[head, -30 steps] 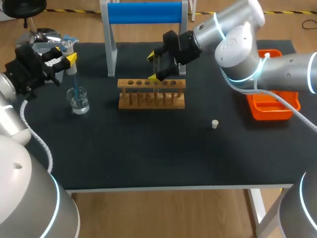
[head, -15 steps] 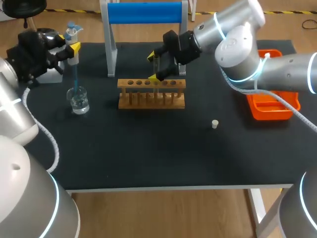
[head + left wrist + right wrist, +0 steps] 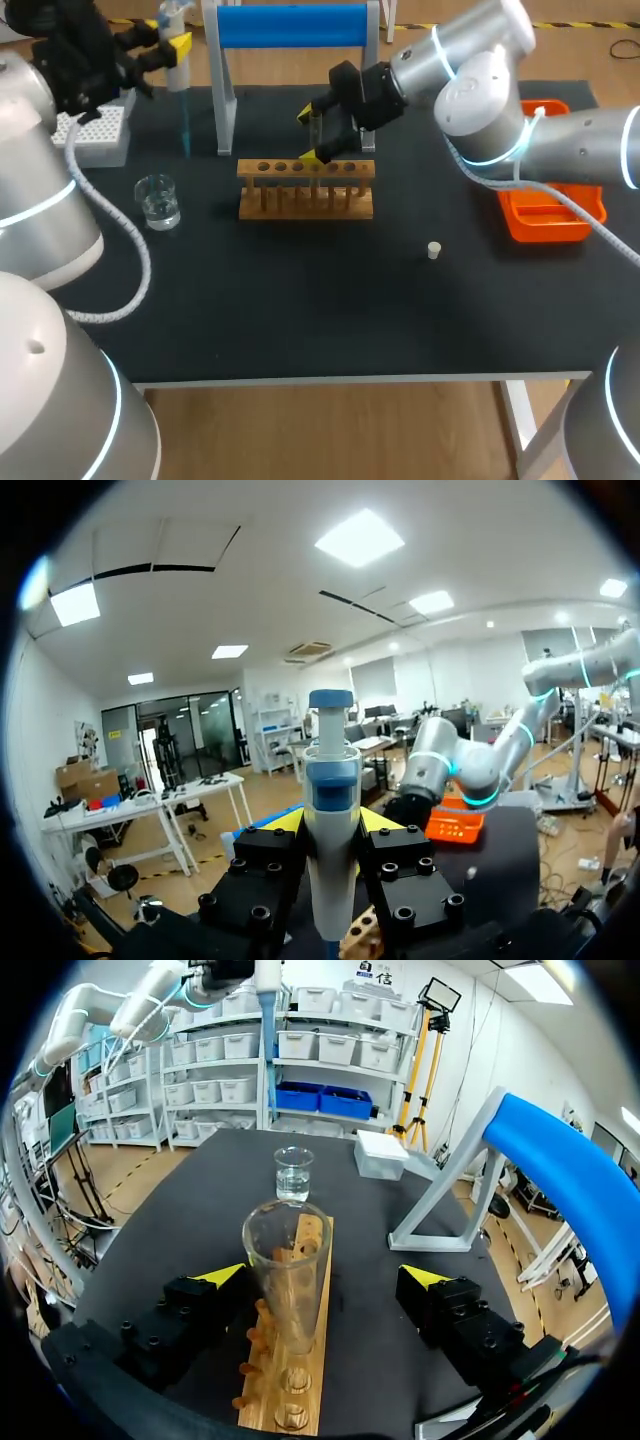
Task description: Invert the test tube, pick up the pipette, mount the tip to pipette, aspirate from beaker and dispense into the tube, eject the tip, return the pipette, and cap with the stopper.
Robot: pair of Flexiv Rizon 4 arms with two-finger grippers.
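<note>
Left tool (image 3: 172, 48) hoisted the pipette (image 3: 331, 810) clear of the beaker (image 3: 158, 200), clamped tight, now near the tip box (image 3: 95, 130). Right tool (image 3: 311, 135) gapes wide around the test tube (image 3: 286, 1270) standing in the rack (image 3: 306, 187), not touching.

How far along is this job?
Done: the test tube stands mouth-up in the rack, and the left gripper holds the pipette with its blue tip mounted. In hand: it hangs high, clear of the beaker. Left: dispensing, ejecting, returning, and the stopper, loose on the table.
</note>
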